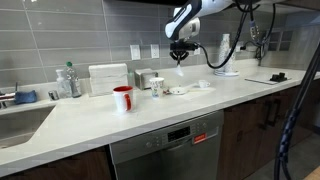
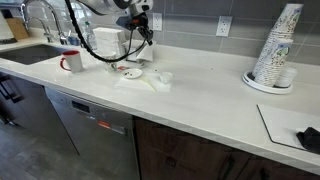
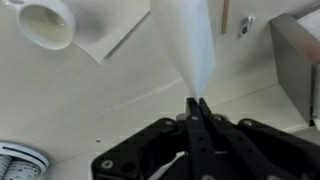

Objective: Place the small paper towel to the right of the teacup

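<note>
My gripper [image 3: 197, 100] is shut on the small paper towel [image 3: 190, 45], a thin white sheet hanging from the fingertips. In an exterior view the gripper [image 1: 180, 50] hovers above the counter with the towel [image 1: 180, 65] dangling under it, up and to the left of the teacup [image 1: 157, 86]. The teacup is white and stands upright on the counter; in the wrist view it [image 3: 45, 22] sits at the top left, seen from above. The gripper also shows in an exterior view [image 2: 138, 30].
A red mug [image 1: 123, 98] stands left of the teacup. A small plate [image 1: 177, 91] and flat white paper sheets [image 1: 202, 85] lie under the gripper. A tissue box [image 1: 108, 78], a sink [image 1: 20, 120] and stacked paper cups [image 2: 278, 50] are further off.
</note>
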`<action>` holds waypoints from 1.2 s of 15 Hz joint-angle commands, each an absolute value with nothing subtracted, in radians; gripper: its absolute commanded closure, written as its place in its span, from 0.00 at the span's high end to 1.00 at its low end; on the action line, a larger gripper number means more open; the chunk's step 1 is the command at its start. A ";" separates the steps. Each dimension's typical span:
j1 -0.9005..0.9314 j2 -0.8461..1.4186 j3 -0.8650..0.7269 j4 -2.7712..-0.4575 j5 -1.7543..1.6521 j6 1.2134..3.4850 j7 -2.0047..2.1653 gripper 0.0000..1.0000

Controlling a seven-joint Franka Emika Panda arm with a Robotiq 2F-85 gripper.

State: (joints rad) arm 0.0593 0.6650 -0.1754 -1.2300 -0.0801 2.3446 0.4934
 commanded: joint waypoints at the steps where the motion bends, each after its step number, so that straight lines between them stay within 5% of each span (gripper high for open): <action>1: 0.059 0.664 -0.172 -1.226 -0.081 2.341 0.493 0.04; 18: -0.033 0.984 -0.392 -0.801 -0.117 2.141 0.926 0.03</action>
